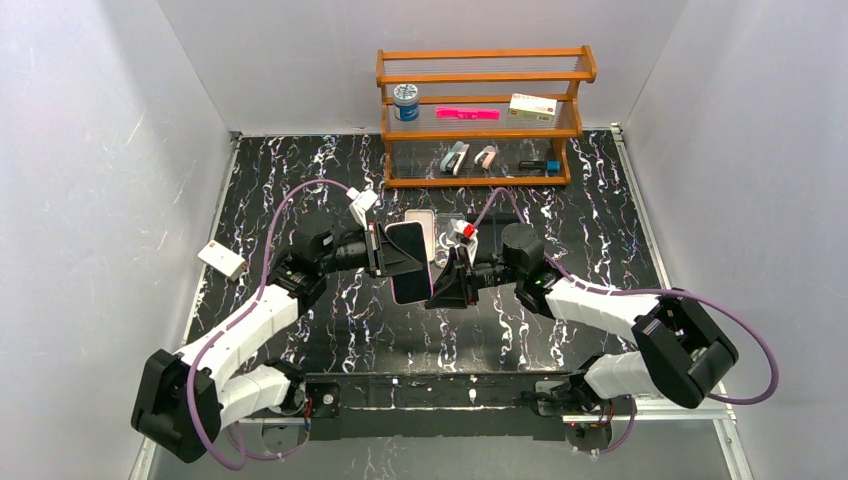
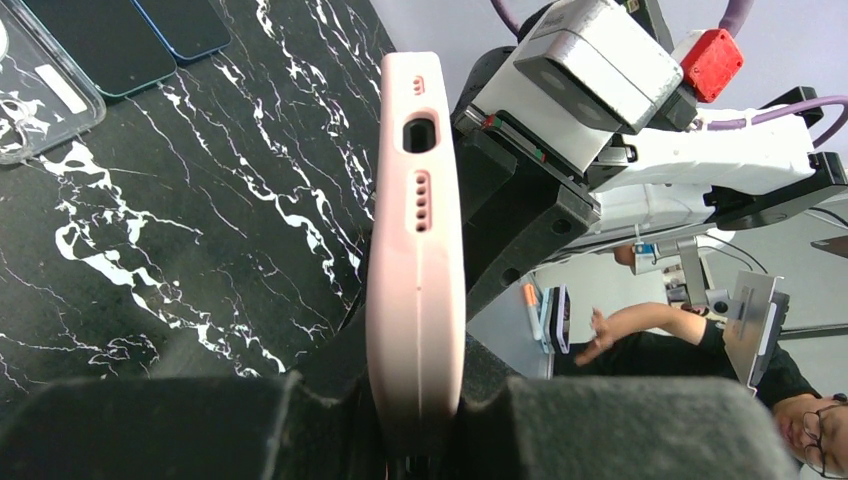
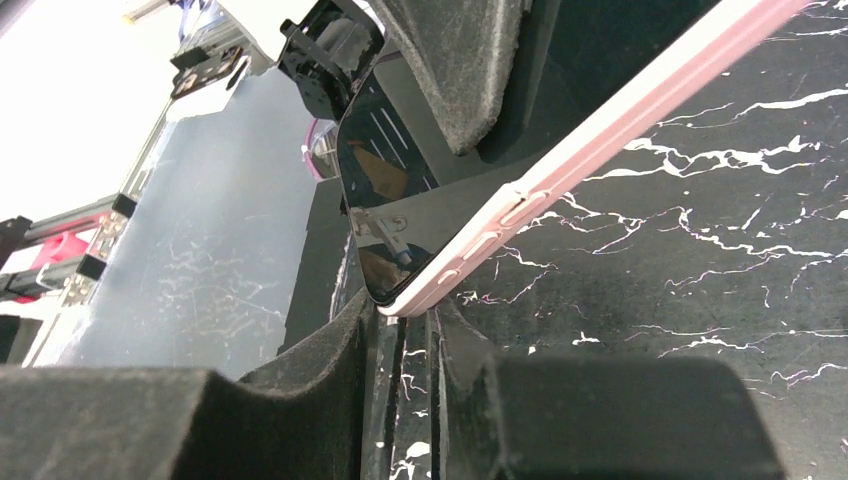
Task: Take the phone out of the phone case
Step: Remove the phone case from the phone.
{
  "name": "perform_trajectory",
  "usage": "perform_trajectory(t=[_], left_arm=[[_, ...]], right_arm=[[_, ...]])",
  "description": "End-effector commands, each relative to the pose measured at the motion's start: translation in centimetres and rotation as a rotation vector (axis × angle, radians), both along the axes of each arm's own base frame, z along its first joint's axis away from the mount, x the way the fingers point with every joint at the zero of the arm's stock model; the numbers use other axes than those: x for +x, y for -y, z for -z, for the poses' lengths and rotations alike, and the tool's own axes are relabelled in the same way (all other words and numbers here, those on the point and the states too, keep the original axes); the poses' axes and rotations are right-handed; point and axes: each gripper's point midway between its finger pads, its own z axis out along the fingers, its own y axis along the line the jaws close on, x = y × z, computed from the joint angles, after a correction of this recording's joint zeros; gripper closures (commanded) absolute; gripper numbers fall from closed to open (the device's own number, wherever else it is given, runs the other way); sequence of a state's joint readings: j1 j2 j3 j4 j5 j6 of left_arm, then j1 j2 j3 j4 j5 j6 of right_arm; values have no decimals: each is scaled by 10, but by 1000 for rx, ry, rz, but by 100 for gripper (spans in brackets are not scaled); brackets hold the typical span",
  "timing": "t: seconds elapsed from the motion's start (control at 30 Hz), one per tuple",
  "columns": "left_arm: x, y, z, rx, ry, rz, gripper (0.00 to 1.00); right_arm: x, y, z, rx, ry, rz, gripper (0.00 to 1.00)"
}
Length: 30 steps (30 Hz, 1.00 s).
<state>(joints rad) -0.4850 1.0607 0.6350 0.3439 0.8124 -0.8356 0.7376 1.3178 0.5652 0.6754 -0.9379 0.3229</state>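
My two grippers hold the phone (image 1: 406, 255) above the middle of the table, its dark screen facing up and its pink phone case (image 1: 412, 297) still on. My left gripper (image 1: 385, 255) is shut across the phone's thickness; the left wrist view shows the case's pink short end, with the phone wedged between the pads of this gripper (image 2: 415, 395). My right gripper (image 1: 440, 282) meets it from the right. In the right wrist view the glossy screen (image 3: 400, 200) and the case's side (image 3: 600, 140) end in a corner pinched between the nearly closed tips of my right gripper (image 3: 405, 320).
A wooden rack (image 1: 480, 120) with small items stands at the back. A clear case (image 2: 30, 90) and two dark phones (image 2: 120, 40) lie on the marble table behind the held phone. A white box (image 1: 222, 260) sits at the left edge.
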Motion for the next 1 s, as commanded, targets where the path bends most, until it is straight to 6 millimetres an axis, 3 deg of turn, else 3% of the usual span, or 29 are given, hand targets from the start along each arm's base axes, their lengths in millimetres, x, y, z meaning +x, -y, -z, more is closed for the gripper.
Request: perform_trajectory(t=[0.0,0.2,0.57,0.8,0.83,0.97], left_arm=[[-14,6,-34,-80,40,98,100],[-20,7,-38,-122,31,128,100],[-27,7,-46,-156,36,161,100],[-25,6,-39,-145,50,145,100],[-24,6,-39,-143,58,142,100],[-17,5,-37,-138,89,85,100]], right_arm=[[11,-9,-23,76,159,-32,98],[19,-15,-22,51,202,-43,99],[55,-25,-7,-48,236,72,99],[65,-25,-15,-52,160,178,99],[66,-24,-19,-42,148,195,97],[67,-19,-29,-6,81,279,68]])
